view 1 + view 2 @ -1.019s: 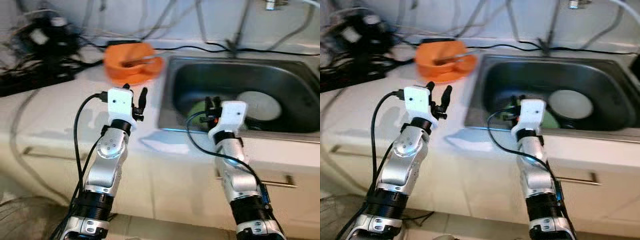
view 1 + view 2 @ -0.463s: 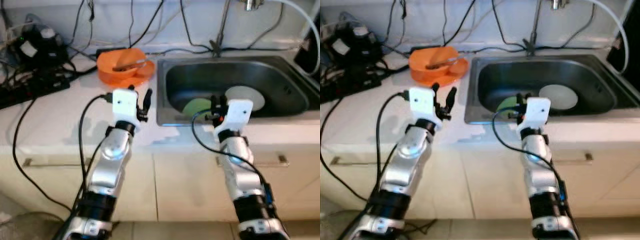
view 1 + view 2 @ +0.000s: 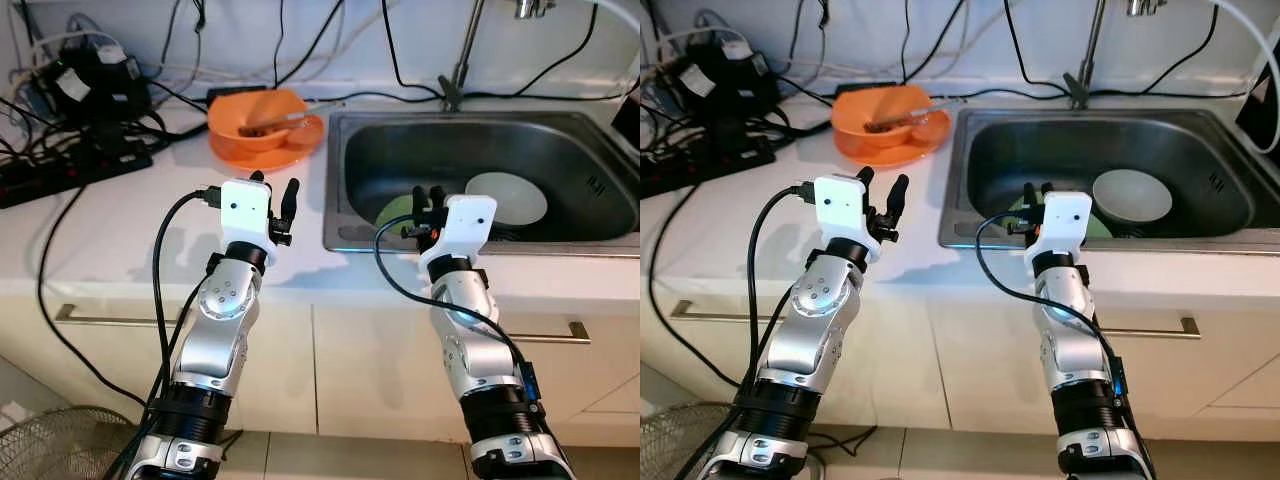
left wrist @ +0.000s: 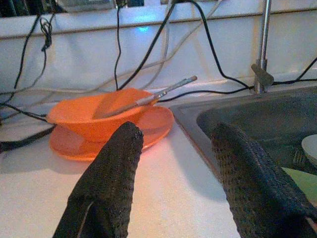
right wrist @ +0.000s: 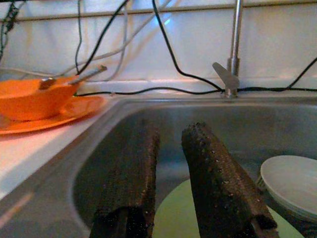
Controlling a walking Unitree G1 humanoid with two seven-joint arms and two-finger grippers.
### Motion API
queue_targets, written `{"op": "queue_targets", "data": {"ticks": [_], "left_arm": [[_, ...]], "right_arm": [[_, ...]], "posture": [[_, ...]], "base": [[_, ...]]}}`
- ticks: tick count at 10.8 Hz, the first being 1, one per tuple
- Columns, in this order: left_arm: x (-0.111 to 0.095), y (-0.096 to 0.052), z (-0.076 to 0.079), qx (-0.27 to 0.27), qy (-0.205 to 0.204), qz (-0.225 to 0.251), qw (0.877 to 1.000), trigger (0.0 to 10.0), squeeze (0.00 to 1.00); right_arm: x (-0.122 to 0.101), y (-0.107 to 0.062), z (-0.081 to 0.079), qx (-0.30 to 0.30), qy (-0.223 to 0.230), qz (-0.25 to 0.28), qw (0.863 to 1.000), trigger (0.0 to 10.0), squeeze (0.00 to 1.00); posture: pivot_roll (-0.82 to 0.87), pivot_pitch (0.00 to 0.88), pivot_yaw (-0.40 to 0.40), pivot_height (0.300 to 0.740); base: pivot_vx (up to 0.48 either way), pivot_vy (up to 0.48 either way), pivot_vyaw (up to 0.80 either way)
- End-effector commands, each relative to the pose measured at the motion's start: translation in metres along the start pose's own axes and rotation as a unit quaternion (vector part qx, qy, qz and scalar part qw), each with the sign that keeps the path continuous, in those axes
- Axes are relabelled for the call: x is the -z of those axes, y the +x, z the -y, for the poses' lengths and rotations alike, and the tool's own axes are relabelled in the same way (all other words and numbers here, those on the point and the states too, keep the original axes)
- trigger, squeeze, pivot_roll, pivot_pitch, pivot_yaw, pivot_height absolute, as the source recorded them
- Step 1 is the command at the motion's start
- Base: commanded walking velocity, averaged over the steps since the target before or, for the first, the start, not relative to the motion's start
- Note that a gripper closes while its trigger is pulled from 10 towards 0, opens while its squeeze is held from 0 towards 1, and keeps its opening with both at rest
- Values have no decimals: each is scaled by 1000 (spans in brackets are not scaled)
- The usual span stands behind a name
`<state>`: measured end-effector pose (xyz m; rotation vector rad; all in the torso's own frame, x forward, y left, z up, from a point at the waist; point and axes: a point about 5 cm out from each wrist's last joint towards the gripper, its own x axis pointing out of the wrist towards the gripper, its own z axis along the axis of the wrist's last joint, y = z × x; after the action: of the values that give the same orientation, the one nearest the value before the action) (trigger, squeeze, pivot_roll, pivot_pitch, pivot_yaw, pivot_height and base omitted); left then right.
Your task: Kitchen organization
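An orange bowl (image 3: 262, 112) with a metal utensil (image 4: 158, 94) in it sits on an orange plate (image 3: 285, 138) at the back of the white counter (image 3: 120, 230). To its right, the steel sink (image 3: 370, 160) holds a white bowl (image 3: 505, 197) and a green plate (image 3: 398, 210). My left gripper (image 3: 275, 188) is raised over the counter in front of the orange bowl, open and empty. My right gripper (image 3: 427, 195) hovers at the sink's front rim above the green plate, its fingers (image 5: 208, 163) a narrow gap apart with nothing between them.
A black power strip (image 3: 70, 165), a black device (image 3: 95, 70) and tangled cables crowd the counter's back left. The faucet (image 3: 460, 80) rises behind the sink. Cabinet fronts with bar handles (image 3: 100, 318) run below the counter. A wire fan (image 3: 55, 445) lies on the floor at the left.
The whole picture shifted and sharpened as the camera moved. Both arms keep the same raised pose; nothing on the counter or in the sink has moved.
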<state>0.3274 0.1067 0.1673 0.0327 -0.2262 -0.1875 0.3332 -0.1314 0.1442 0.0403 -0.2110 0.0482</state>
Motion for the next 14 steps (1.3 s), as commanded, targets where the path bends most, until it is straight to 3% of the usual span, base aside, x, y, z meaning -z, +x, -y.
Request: {"op": "queue_targets", "data": {"ticks": [1, 5, 12, 14], "left_arm": [[1, 2, -4, -11, -10, -7, 1000, 10000, 0], [4, 0, -7, -15, 6, -17, 1000, 10000, 0], [-1, 1, -7, -27, -6, -5, 1000, 10000, 0], [-2, 2, -9, -26, -5, -1, 1000, 10000, 0]], "right_arm": [[-2, 2, 1, 5, 7, 3, 1000, 10000, 0], [1, -2, 4, 16, 7, -4, 1000, 10000, 0], [3, -4, 4, 18, 11, -7, 1000, 10000, 0], [2, -2, 1, 12, 4, -3, 1000, 10000, 0]], "posture": [[57, 0, 68, 740], [51, 0, 78, 740], [46, 0, 88, 740], [47, 0, 87, 740]], "base": [[0, 247, 0], [0, 404, 0], [0, 0, 0], [315, 0, 0]]}}
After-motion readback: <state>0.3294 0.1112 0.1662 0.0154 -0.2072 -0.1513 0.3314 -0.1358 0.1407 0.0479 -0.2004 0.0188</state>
